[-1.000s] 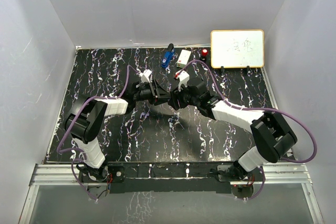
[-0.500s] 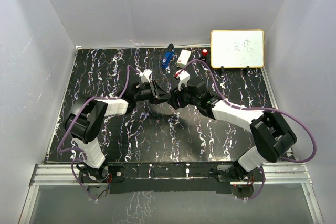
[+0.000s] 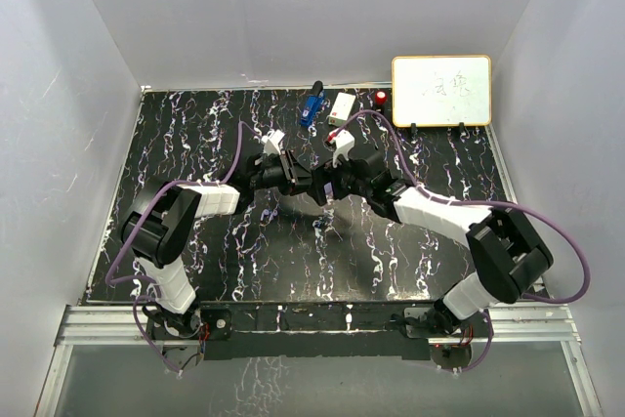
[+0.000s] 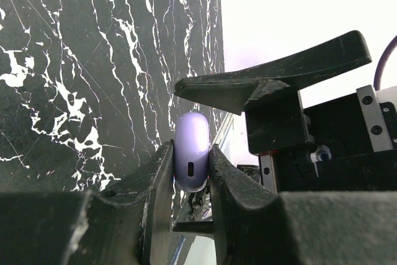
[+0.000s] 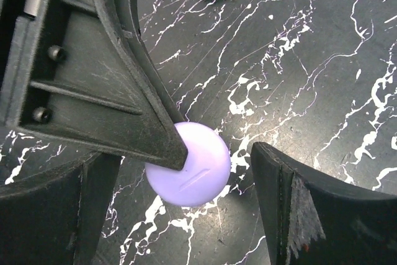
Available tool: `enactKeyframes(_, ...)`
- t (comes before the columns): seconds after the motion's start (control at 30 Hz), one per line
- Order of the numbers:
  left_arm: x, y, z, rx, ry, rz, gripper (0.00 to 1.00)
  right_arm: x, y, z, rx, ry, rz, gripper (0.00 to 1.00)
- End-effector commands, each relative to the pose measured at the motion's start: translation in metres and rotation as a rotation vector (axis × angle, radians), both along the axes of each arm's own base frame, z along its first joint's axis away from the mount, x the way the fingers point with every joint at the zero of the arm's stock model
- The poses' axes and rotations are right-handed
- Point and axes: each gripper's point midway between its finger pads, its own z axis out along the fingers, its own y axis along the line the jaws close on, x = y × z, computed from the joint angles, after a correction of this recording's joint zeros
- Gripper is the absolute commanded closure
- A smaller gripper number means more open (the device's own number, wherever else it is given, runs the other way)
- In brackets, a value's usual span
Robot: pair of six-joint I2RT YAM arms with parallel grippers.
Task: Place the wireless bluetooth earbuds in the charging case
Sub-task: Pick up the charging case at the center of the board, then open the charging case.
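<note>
Robot lab cell: white booth walls (image 3: 293,17), marbled table (image 3: 195,134), 2 arms (image 3: 181,212) on alu rail (image 3: 322,324), whiteboard (image 3: 441,90).

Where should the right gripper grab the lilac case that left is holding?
Grip the lilac case by its bare rounded rim, clear of the left gripper. Left pinches its broad faces, so probably only the rim is free. Come from where the right gripper is: its open jaws stand either side of the case.
</note>
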Motion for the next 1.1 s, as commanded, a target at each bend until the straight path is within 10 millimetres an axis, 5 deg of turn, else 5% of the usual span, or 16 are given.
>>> enactKeyframes(0.0,0.005,-0.005,0.034,-0.051,-0.089,-0.013,1.00,0.008,0.000,0.058,0.129,-0.119,-0.050,0.15)
enactKeyframes(0.33,0.022,0.003,0.051,-0.113,-0.142,0.083,1.00,0.014,-0.054,0.064,0.418,0.086,-0.157,0.16)
enactKeyframes(0.63,0.025,0.003,0.076,-0.303,-0.184,0.122,1.00,0.008,-0.038,0.068,0.590,0.206,-0.086,0.28)
enactKeyframes(1.07,0.021,0.003,0.073,-0.317,-0.165,0.114,1.00,0.007,-0.033,0.073,0.725,0.286,-0.058,0.39)
